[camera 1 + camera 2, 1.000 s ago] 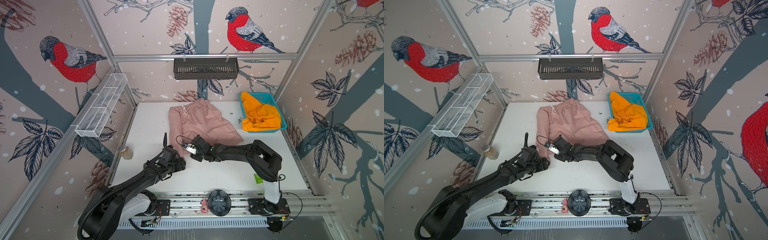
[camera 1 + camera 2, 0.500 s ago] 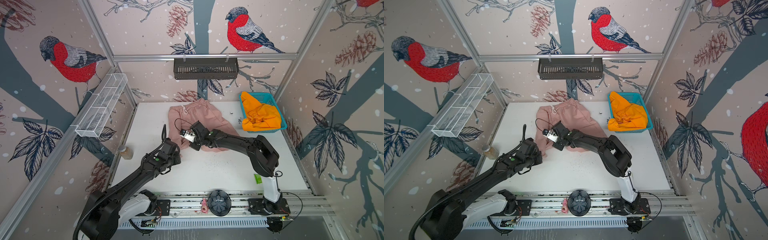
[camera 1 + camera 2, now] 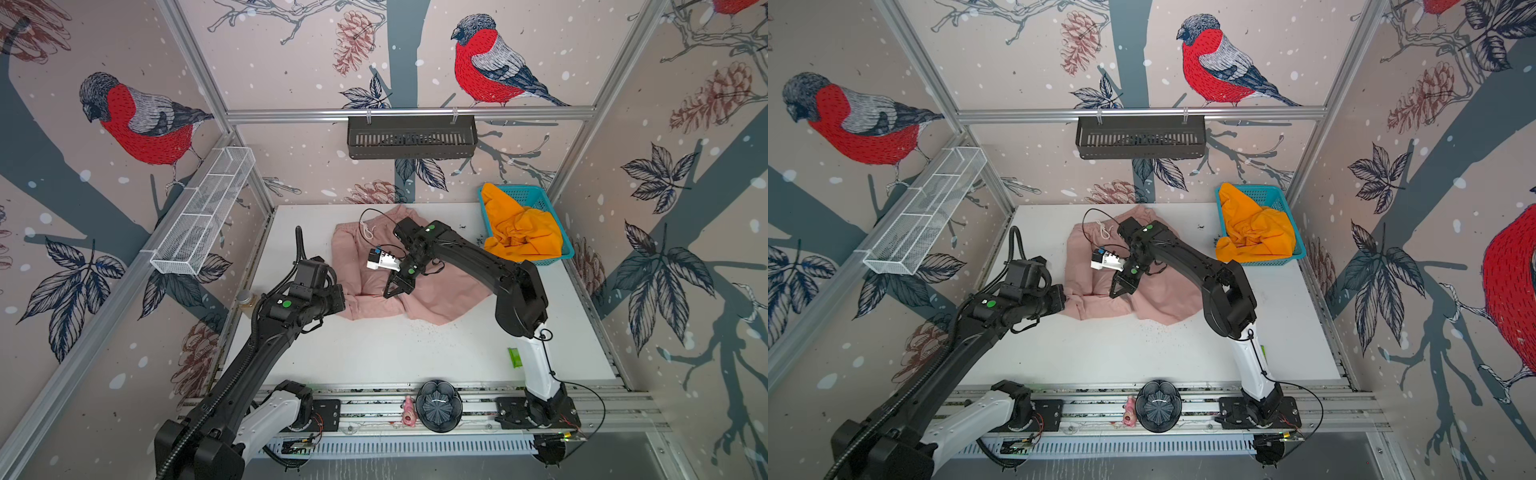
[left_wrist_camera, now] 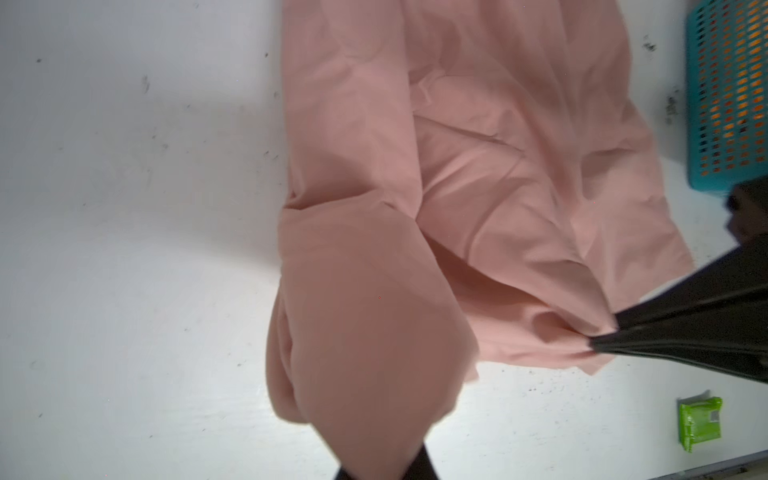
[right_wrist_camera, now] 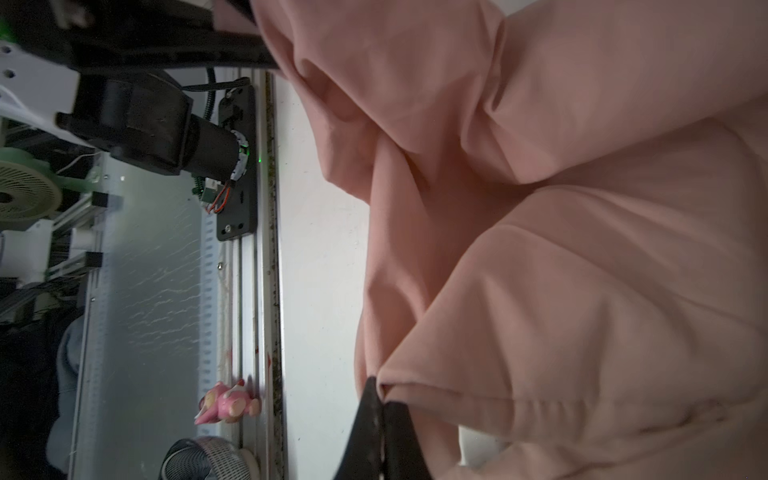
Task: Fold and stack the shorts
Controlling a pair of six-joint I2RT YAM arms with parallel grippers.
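Observation:
The pink shorts (image 3: 440, 301) (image 3: 1163, 301) lie rumpled mid-table, waistband and white drawstring toward the back. My left gripper (image 3: 343, 297) (image 3: 1064, 297) is shut on the near hem of their left leg; in the left wrist view the pink shorts (image 4: 498, 166) drape over the left gripper (image 4: 382, 471) and hide its tips. My right gripper (image 3: 391, 291) (image 3: 1115, 291) (image 5: 380, 388) is shut on the same hem of the pink shorts (image 5: 582, 249), a little to the right. The orange shorts (image 3: 519, 235) (image 3: 1254, 235) sit crumpled in the teal basket (image 3: 530, 192) (image 3: 1273, 192).
The teal basket (image 4: 727, 104) stands at the back right corner. A green packet (image 3: 515, 356) (image 4: 700, 419) lies front right. A small jar (image 3: 245, 297) sits at the table's left edge. A dark bowl (image 3: 438, 405) and pink toy (image 3: 409, 415) rest on the front rail.
Both grippers have shut on the near hem of the pink shorts' left leg and raised it a little toward the back. The fabric there has bunched up.

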